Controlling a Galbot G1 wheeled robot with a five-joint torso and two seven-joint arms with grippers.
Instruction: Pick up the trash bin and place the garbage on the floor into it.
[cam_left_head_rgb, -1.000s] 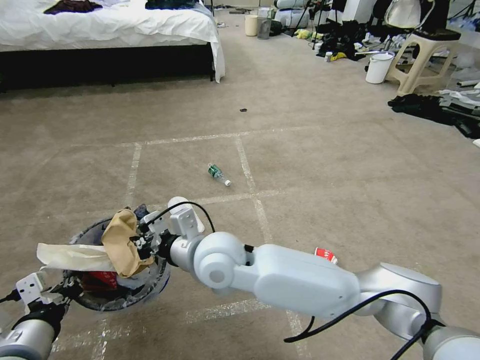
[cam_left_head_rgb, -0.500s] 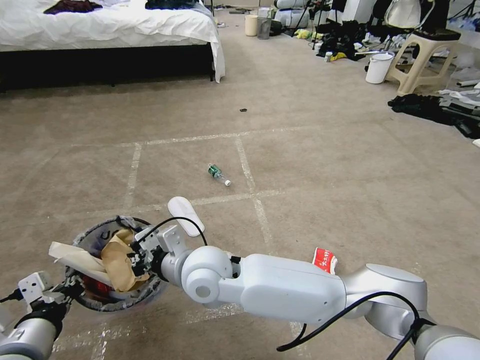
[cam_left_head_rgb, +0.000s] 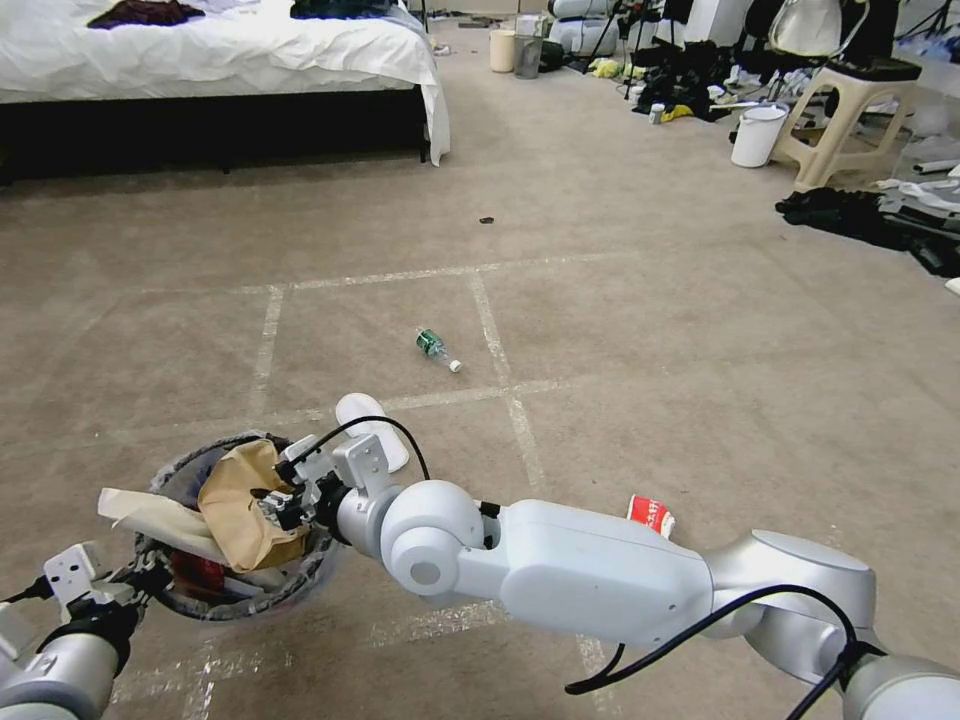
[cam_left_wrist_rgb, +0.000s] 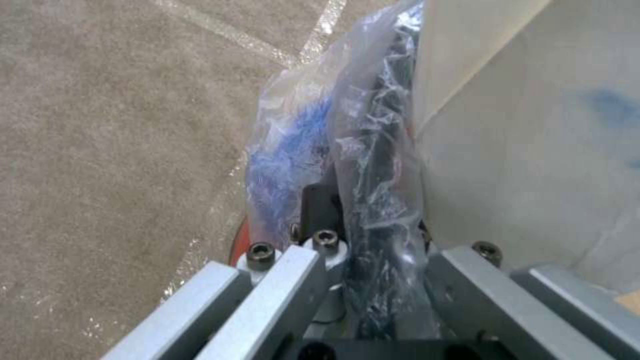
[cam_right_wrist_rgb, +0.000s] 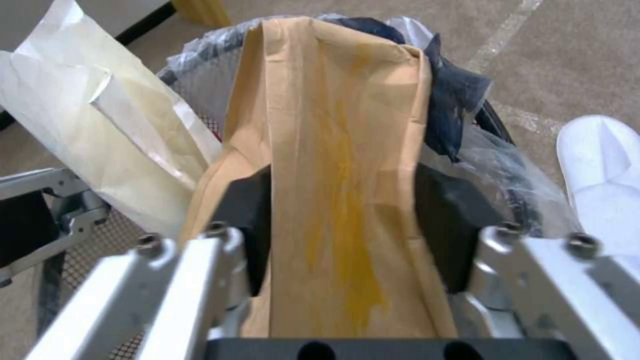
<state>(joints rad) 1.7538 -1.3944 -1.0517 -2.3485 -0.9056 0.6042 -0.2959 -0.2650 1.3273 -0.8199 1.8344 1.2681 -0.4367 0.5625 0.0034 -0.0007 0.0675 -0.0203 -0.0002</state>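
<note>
The trash bin (cam_left_head_rgb: 312, 572), round and lined with clear plastic, hangs low at the near left over the carpet. My left gripper (cam_left_head_rgb: 135, 578) is shut on its rim, and the plastic-wrapped rim (cam_left_wrist_rgb: 373, 150) runs between the fingers. My right gripper (cam_left_head_rgb: 272, 500) is over the bin's mouth, opening around a tan paper bag (cam_right_wrist_rgb: 333, 150) of garbage that reaches down into the bin. A pale paper bag (cam_left_head_rgb: 150, 508) sticks out of the bin's left side. On the floor lie a white slipper sole (cam_left_head_rgb: 378, 430), a green-labelled bottle (cam_left_head_rgb: 437, 349) and a red wrapper (cam_left_head_rgb: 650, 513).
A bed (cam_left_head_rgb: 200, 60) stands at the far left. At the far right are a white bucket (cam_left_head_rgb: 757, 135), a beige stool (cam_left_head_rgb: 850, 110) and dark clothes (cam_left_head_rgb: 870, 215). White tape lines cross the carpet.
My right gripper has started opening around the tan paper bag in the bin's mouth. The bin has shifted slightly in my left gripper.
</note>
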